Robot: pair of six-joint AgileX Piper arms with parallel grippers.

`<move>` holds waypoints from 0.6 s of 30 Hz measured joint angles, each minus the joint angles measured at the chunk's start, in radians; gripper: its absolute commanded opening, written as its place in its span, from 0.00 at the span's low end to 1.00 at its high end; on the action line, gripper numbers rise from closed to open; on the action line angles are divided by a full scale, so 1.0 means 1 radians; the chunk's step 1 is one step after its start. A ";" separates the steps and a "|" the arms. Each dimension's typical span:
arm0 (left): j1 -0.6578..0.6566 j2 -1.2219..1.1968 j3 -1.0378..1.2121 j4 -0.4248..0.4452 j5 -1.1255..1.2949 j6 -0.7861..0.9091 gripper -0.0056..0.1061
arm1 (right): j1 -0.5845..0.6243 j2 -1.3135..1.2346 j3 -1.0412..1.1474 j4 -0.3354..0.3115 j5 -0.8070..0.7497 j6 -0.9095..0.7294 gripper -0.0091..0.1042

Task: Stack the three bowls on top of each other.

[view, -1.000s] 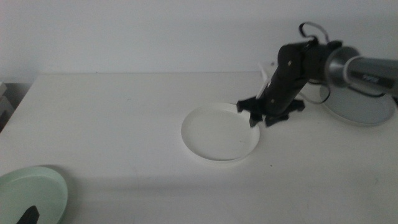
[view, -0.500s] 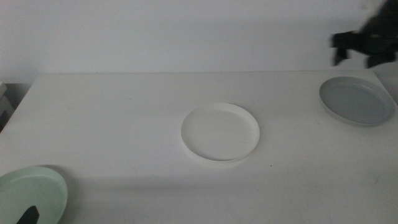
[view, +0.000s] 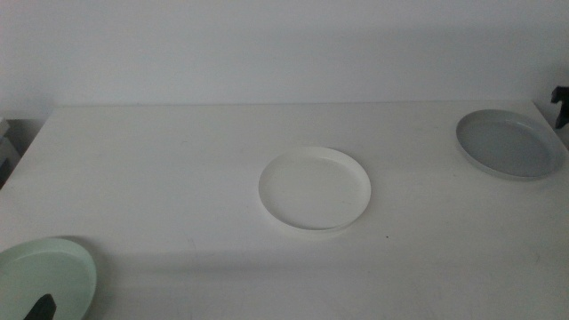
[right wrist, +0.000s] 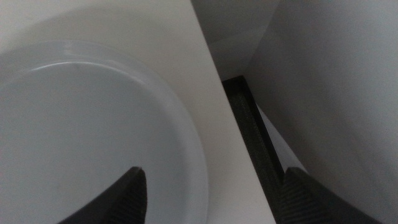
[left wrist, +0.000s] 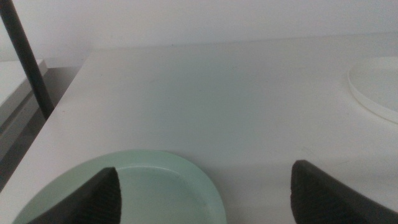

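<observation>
the white bowl (view: 315,188) sits mid-table; right gripper (right wrist: 208,193), jaws wide, hangs over the grey bowl (right wrist: 74,137); left gripper (left wrist: 205,193), wide too, over the mint bowl (left wrist: 155,193).

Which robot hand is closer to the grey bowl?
The right hand. It hangs open over the grey bowl's rim at the table's right edge. The left hand waits far away, open above the green bowl.
</observation>
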 measured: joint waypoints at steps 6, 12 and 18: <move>0.000 0.000 0.000 0.000 0.000 0.000 0.92 | 0.001 0.072 0.000 0.037 -0.071 -0.002 0.50; 0.000 0.000 0.000 0.000 0.000 0.000 0.92 | 0.001 0.127 0.000 0.065 -0.087 -0.002 0.35; 0.000 0.000 0.000 0.000 0.000 0.000 0.92 | 0.001 0.135 -0.001 0.071 -0.094 -0.017 0.07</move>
